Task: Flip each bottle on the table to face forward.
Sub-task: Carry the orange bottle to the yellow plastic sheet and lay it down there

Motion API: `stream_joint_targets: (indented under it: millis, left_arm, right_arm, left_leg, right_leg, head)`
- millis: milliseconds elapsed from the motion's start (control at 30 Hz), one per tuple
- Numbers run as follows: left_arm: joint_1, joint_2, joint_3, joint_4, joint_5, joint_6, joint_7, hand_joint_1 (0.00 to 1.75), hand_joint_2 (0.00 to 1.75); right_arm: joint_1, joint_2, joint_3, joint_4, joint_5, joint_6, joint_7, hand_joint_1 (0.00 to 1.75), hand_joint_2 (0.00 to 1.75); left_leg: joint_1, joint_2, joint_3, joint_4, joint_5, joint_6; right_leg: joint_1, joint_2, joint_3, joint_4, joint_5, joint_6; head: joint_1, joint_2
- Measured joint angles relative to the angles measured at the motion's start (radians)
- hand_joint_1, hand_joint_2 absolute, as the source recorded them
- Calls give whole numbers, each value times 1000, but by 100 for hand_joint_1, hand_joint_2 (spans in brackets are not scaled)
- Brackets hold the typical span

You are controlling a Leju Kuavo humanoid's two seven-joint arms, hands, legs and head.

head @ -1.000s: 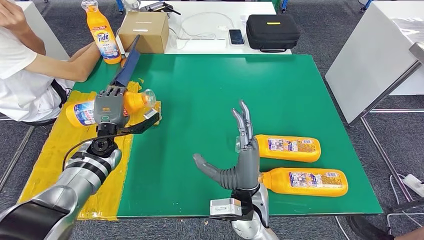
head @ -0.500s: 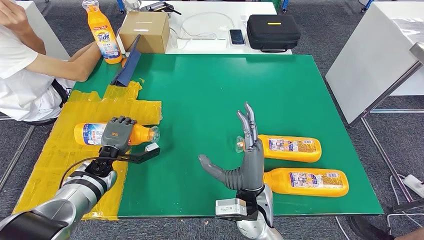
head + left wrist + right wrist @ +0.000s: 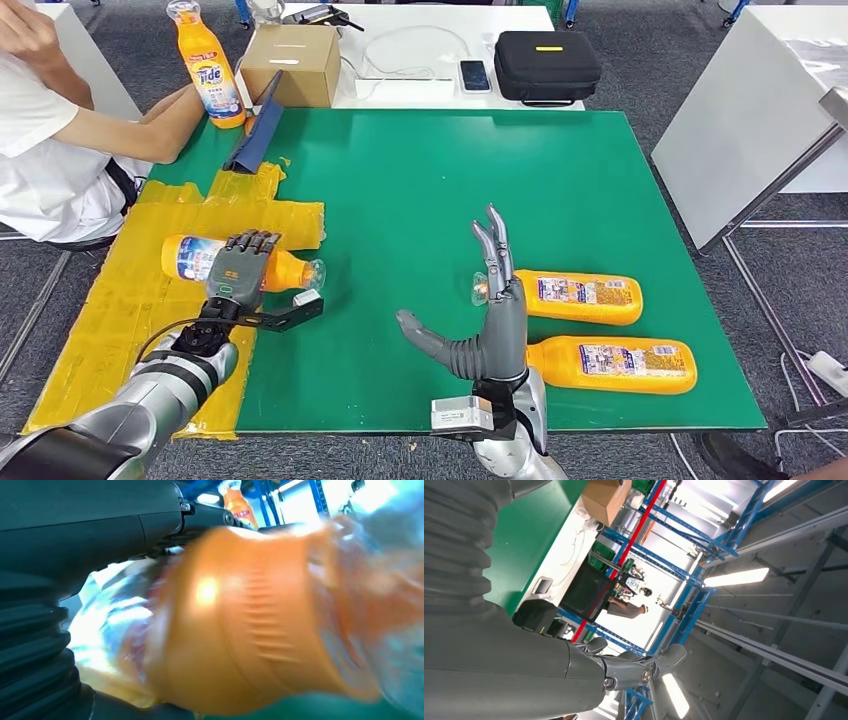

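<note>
On the yellow sheet point(image 3: 120, 300) at your left, the left hand point(image 3: 240, 268) lies over the middle of an orange bottle point(image 3: 195, 258) that rests on its side, cap pointing toward the green mat point(image 3: 480, 160). Whether its fingers are wrapped around the bottle, the blurred wrist view leaves unsure. Your right hand point(image 3: 487, 320) stands upright with fingers spread, holding nothing, just beside the caps of two more bottles point(image 3: 585, 298) lying on the mat.

"Tide" reads on the label of the upright orange bottle point(image 3: 208, 66) standing just beside the cardboard box point(image 3: 290, 62); other labels are illegible.
</note>
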Motion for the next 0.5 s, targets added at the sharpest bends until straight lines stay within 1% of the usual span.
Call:
stream_joint_targets:
  millis: [267, 333, 500]
  left_arm:
    - [19, -25, 96, -6, 123, 31, -151, 0, 175]
    - [25, -32, 123, -12, 169, 16, -211, 0, 175]
    - [56, -60, 190, -54, 317, -67, -406, 0, 175]
  right_arm:
    - [-3, -2, 0, 6, 16, 10, 4, 0, 175]
    - [-3, -3, 0, 8, 21, 11, 8, 0, 175]
    - [-5, -5, -4, 17, 39, 16, 20, 0, 175]
  left_leg:
    - [0, 0, 0, 0, 0, 0]
    - [0, 0, 0, 0, 0, 0]
    - [0, 0, 0, 0, 0, 0]
  right_leg:
    - [0, 0, 0, 0, 0, 0]
    - [0, 0, 0, 0, 0, 0]
    - [0, 0, 0, 0, 1, 1]
  head:
    - [0, 0]
    - [0, 0]
    - [0, 0]
